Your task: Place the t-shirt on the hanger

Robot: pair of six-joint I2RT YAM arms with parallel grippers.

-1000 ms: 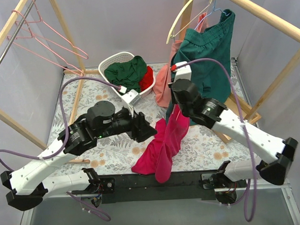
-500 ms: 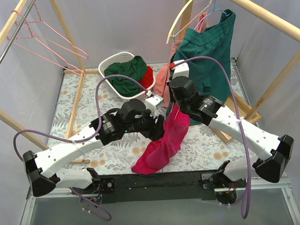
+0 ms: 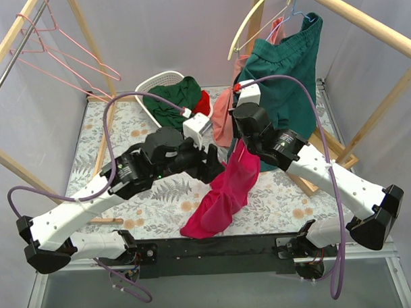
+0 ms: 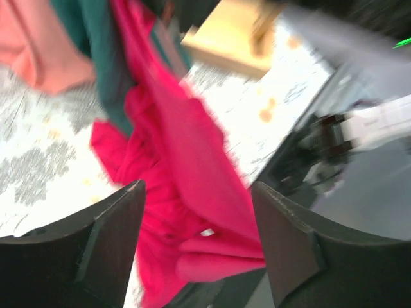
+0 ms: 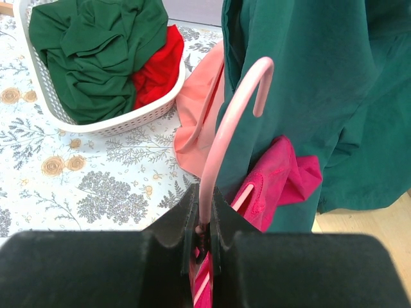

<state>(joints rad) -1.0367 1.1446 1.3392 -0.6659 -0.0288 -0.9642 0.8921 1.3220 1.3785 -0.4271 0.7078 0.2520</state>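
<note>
**Shirt bunched at the hanger, not squared on it**

Your t-shirt (image 3: 224, 197) hangs in a twisted bundle straight below the hanger (image 5: 221, 128), and its lower end lies on the table (image 3: 288, 198). The hanger's wire appears to run into a fold of the cloth, but you cannot tell whether either shoulder is seated. Your right tool (image 5: 200, 231) is clamped on the hanger just under its hook. Your left tool (image 4: 196, 237) is spread wide and holds nothing, close to the cloth below the hanger. Spreading the shirt over both hanger arms looks left to do. The green garment (image 3: 284, 90) hangs right behind the hanger.
</note>
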